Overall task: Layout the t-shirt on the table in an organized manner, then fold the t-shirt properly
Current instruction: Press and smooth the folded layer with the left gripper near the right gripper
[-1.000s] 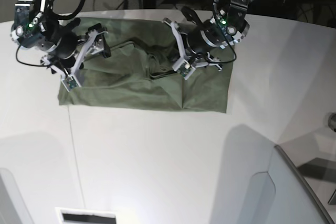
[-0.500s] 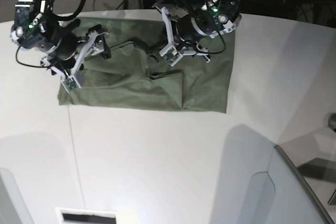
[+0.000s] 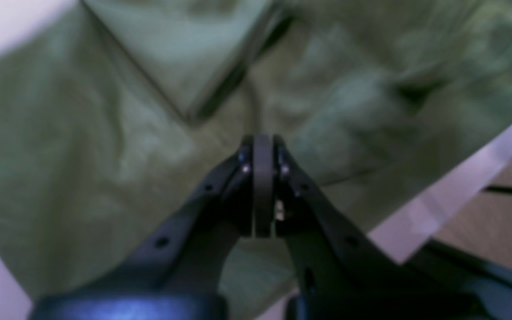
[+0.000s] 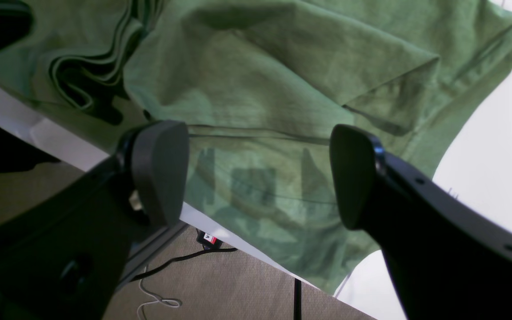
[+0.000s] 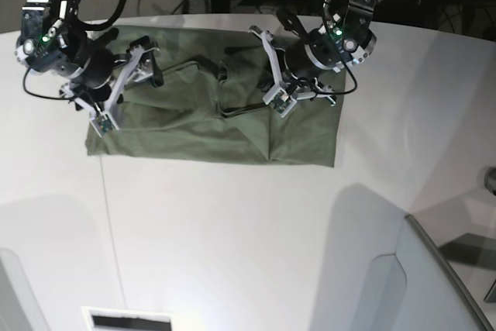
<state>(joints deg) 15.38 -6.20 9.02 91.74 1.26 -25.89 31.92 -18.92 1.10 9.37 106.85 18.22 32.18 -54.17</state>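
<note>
1. The left gripper [image 3: 262, 146] has its jaws pressed flat together with no cloth visibly caught between them; the view from its wrist is blurred.
2. The t-shirt [image 5: 225, 125] lies spread beneath and ahead of that closed pincer, olive green, with a folded flap showing a sharp corner just beyond the fingertips.
3. The table [image 5: 232, 230] shows as a pale strip to the right of the left pincer, where the cloth's edge ends close to the tabletop's rim.
4. The right gripper [image 4: 258, 178] stands wide apart, holding nothing, its two dark pads on either side of bare fabric.
5. Directly between and below those spread pads lies a flat part of the shirt, close to the table's edge; ahead and to the right a sleeve-like flap folds over.
6. Ahead and to the left of the right pincer, the ribbed collar bunches in dark folds.
</note>
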